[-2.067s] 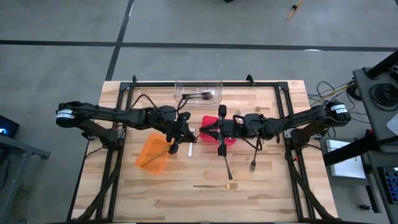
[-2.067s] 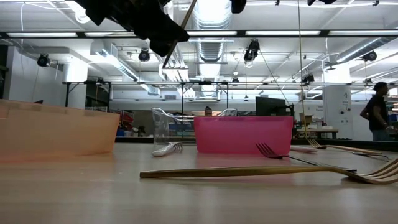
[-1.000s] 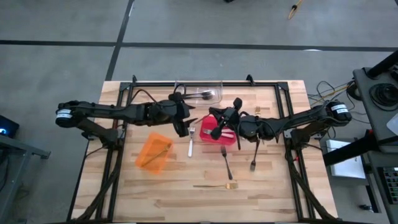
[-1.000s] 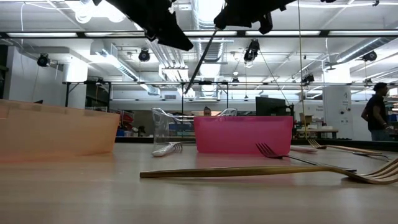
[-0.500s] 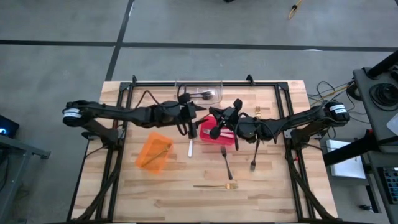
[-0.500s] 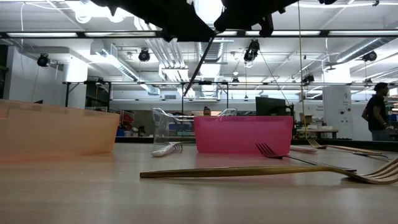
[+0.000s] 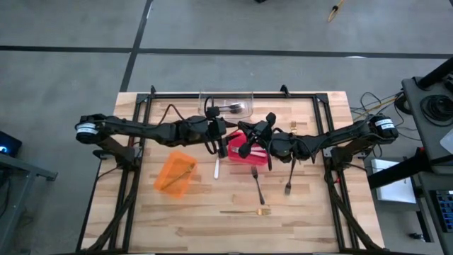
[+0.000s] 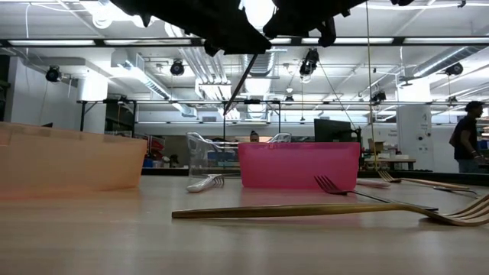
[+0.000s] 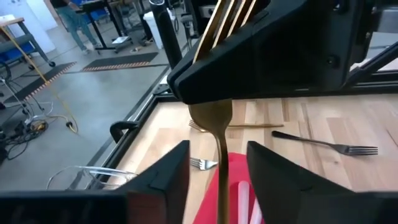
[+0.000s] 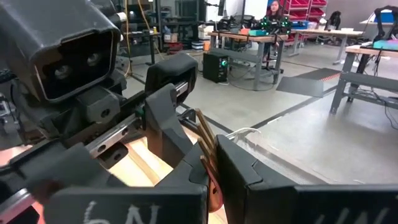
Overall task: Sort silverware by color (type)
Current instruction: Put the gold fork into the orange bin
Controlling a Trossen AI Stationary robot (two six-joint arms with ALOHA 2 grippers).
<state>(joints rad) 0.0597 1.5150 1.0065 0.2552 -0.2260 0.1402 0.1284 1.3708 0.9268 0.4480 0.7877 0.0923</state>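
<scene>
My right gripper (image 7: 246, 146) hovers over the red bin (image 7: 256, 159), shut on a gold fork (image 9: 219, 118). The fork's handle (image 8: 241, 82) slants down below it. My left gripper (image 7: 219, 137) is beside it, open, and its two fingers (image 9: 168, 177) stand on either side of the handle without touching it. On the table lie a silver fork (image 7: 216, 168), two black forks (image 7: 258, 185) (image 7: 289, 181) and a gold fork (image 7: 246, 211). The clear bin (image 7: 226, 106) holds dark forks; the orange bin (image 7: 175, 172) holds a gold piece. My right gripper pinches the gold fork at its head, where the tines (image 10: 205, 138) meet the neck (image 9: 214, 109). The tines stick out past the fingers on one side. The handle hangs slanting below the gripper, lifted clear above the red bin.
The three bins stand mid-table: clear toward the far edge, red in the middle, orange (image 8: 69, 164) to the left. Another gold fork (image 7: 294, 126) lies right of the red bin. Bare wood lies along the near edge, around the gold fork (image 8: 306, 210). A person (image 8: 464, 137) moves in the room beyond.
My left gripper has moved toward the table's right, away from the orange bin and up to the right gripper, bringing its open fingers around the hanging fork handle. My right gripper has moved and turned, and now holds the gold fork still over the red bin.
</scene>
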